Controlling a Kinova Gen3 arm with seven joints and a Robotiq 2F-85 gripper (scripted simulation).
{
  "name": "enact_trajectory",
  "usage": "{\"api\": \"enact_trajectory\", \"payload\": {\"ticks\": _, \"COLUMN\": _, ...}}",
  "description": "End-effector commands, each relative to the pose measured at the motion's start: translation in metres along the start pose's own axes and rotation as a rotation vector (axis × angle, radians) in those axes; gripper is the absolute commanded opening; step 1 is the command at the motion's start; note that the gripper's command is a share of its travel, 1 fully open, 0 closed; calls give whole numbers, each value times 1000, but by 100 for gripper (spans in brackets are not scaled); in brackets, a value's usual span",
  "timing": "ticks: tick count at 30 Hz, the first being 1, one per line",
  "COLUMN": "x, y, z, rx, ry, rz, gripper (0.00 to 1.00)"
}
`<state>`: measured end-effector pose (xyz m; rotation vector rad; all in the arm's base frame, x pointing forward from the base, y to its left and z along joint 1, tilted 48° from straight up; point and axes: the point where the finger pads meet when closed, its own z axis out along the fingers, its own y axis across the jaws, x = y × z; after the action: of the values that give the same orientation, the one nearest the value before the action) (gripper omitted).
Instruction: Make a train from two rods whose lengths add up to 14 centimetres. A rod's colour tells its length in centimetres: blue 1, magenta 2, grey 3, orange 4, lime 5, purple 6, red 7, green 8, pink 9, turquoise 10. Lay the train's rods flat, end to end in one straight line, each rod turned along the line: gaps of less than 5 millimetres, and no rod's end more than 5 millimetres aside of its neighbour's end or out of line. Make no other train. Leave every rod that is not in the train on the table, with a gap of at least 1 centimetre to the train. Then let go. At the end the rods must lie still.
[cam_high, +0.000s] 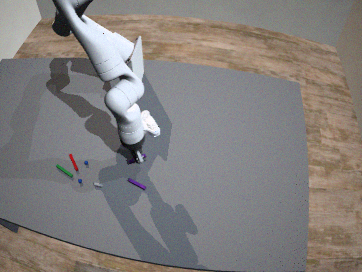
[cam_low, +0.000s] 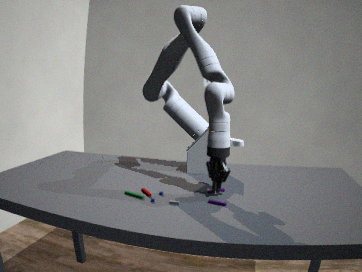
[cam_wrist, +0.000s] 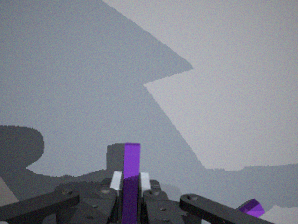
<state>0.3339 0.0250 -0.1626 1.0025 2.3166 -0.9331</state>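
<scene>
- We see one purple rod (cam_high: 136, 159) clamped between the gripper's (cam_high: 137, 155) fingers, low over the grey table.
- A second purple rod (cam_high: 136, 184) lies flat nearby.
- A red rod (cam_high: 73, 162) and a green rod (cam_high: 64, 171) lie flat, well apart from both.

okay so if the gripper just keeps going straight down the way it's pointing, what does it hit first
Probably the grey table top right beneath it. The gripper points down, shut on a purple rod that sits at or just above the surface. The other purple rod lies off to the side, apparently out of that line.
</scene>
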Motion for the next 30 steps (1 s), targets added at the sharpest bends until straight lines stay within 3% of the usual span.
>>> {"api": "enact_trajectory", "payload": {"ticks": 1, "x": 0, "y": 0, "z": 1, "rx": 0, "ry": 0, "rz": 0, "gripper": 5}}
{"api": "enact_trajectory", "payload": {"ticks": 30, "x": 0, "y": 0, "z": 10, "rx": 0, "ry": 0, "rz": 0, "gripper": 5}}
